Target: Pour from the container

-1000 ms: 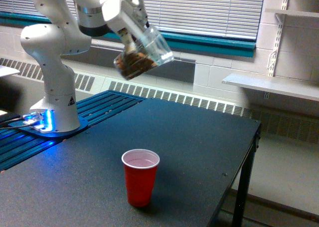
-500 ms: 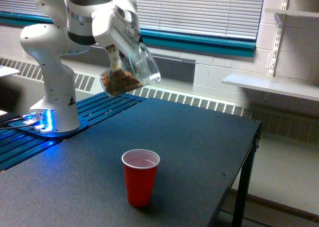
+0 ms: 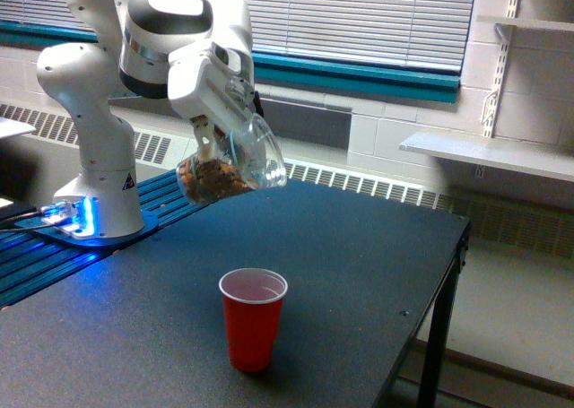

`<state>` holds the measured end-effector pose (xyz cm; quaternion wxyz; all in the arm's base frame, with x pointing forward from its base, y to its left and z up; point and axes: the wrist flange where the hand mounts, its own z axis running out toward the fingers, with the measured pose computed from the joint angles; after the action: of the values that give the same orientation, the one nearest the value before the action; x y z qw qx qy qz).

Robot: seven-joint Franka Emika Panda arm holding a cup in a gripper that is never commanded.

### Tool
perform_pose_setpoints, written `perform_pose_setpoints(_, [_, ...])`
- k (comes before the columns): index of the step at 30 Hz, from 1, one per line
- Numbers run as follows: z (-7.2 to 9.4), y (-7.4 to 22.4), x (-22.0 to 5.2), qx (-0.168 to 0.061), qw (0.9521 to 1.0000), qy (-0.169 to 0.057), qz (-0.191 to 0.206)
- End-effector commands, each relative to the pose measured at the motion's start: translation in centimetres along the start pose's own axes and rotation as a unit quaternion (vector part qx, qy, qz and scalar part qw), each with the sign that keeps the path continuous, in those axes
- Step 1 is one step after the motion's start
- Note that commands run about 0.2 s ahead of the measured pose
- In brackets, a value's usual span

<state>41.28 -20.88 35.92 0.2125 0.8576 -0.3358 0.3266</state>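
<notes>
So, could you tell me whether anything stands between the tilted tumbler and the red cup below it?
Nothing visible does. The gripper holds the clear tumbler in open air above the red cup, which stands alone on the table.

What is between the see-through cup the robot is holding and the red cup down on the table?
Nothing. In the exterior view, only open air separates the tilted clear tumbler from the red cup, with bare dark table behind.

Clear container [image 3: 235, 164], brown contents; red cup [image 3: 253, 319]; dark speckled table [image 3: 359, 273]

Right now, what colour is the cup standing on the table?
Red, with a pale inside; the cup shows in the exterior view.
</notes>
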Motion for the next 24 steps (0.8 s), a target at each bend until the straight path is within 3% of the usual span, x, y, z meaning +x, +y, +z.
perform_pose_setpoints(1, [0.4, 0.9, -1.0, -0.014, 0.9998, -0.009, 0.014])
perform_pose_setpoints(24, [1.3, 1.8, -4.7, -0.056, 0.9973, -0.047, -0.012])
